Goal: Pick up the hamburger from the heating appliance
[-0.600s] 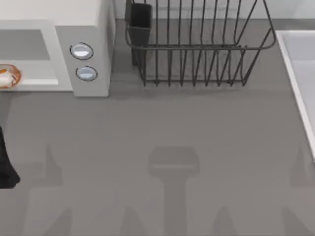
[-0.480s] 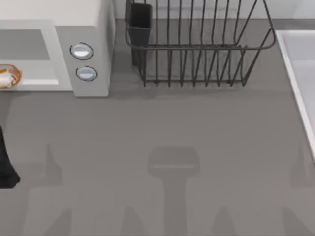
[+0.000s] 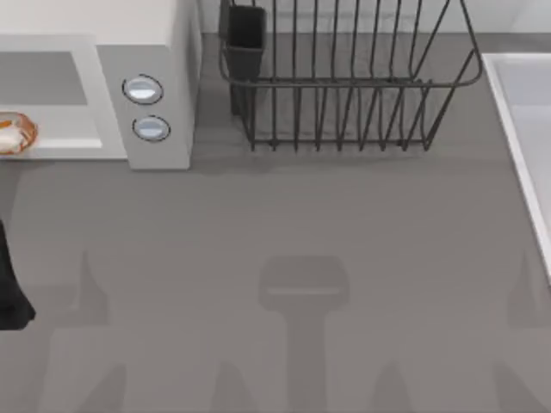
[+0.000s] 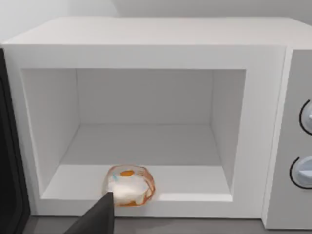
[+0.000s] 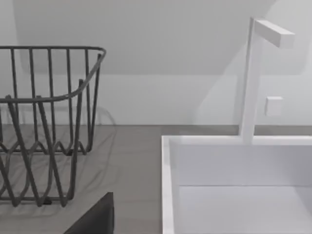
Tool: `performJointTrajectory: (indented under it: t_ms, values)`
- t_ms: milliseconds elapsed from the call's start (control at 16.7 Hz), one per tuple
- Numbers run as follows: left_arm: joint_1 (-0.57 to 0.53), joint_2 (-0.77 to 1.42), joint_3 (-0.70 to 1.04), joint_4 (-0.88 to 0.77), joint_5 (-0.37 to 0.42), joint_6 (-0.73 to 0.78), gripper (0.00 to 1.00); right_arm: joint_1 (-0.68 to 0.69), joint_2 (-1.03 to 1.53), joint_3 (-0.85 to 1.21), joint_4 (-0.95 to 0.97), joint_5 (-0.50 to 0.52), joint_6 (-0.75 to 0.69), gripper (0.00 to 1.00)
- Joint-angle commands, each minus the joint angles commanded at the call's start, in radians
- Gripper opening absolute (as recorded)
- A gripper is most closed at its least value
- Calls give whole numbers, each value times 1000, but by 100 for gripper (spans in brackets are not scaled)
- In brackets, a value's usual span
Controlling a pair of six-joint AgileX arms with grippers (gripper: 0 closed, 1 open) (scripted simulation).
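The hamburger [image 3: 13, 133] [image 4: 129, 185], small and round with an orange-brown rim and a pale middle, lies at the front edge of the floor of the heating appliance's cavity. The heating appliance [image 3: 146, 52] [image 4: 146, 34] is a boxy white microwave at the table's far left, with two round knobs [image 3: 143, 89] on its panel and its cavity standing open. A dark part of my left gripper [image 4: 97, 218] reaches up just in front of the hamburger, a little short of it. My left arm [image 3: 9, 288] shows as a black shape at the table's left edge. A dark part of my right gripper [image 5: 95, 218] hangs near the sink.
A black wire dish rack [image 3: 344, 82] [image 5: 44, 122] with a dark cup [image 3: 246, 34] stands at the back, right of the microwave. A white sink basin [image 3: 525, 129] [image 5: 234, 165] with a faucet [image 5: 253, 73] runs along the right side. The microwave's dark door [image 4: 7, 161] stands beside the cavity.
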Motion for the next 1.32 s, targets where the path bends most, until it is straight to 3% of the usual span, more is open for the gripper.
performJointTrajectory:
  t_ms: [900,1320]
  values:
    - [1,10,4,6,1,0,100,0,0,0,0,0,0,100]
    - [32,371,148,215,37,15,100,0,0,0,0,0,0,100]
